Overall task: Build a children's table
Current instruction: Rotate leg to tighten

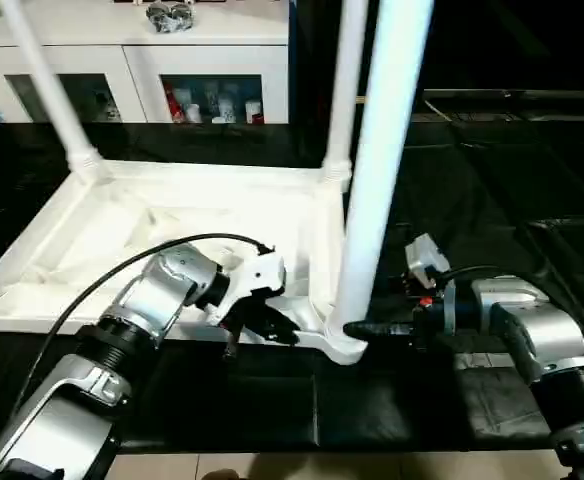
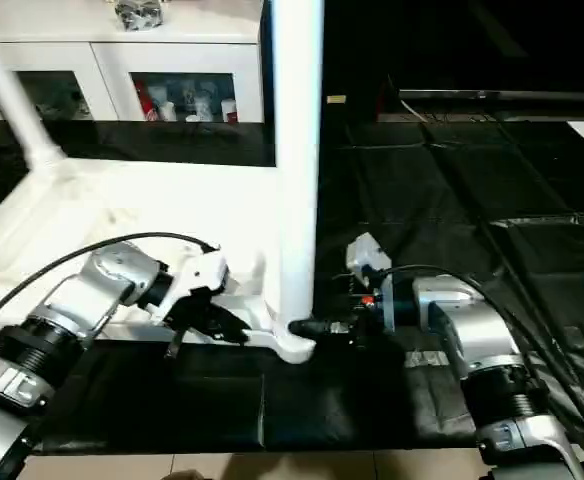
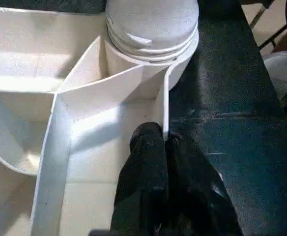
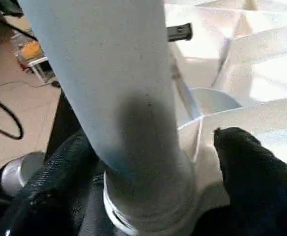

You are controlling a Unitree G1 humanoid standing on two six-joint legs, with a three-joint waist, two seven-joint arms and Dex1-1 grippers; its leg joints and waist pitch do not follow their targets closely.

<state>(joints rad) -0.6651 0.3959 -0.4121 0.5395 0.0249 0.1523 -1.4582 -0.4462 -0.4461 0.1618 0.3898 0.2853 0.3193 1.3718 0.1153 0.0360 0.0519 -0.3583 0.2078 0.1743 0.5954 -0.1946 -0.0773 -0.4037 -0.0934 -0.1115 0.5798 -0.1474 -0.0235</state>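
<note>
One upturned table top [image 1: 172,230] seen, three legs [image 1: 377,170] standing upright. Left end effector [image 3: 165,147] pinched on top's near rim; right end effector [image 4: 148,162] spread around near-right leg.

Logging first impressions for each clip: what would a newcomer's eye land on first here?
The white leg standing upright in the near corner socket of the upturned table top, rising past the picture's top. The right gripper sits at its base, one finger on each side, while the left gripper pinches the top's near rim beside that socket.
</note>
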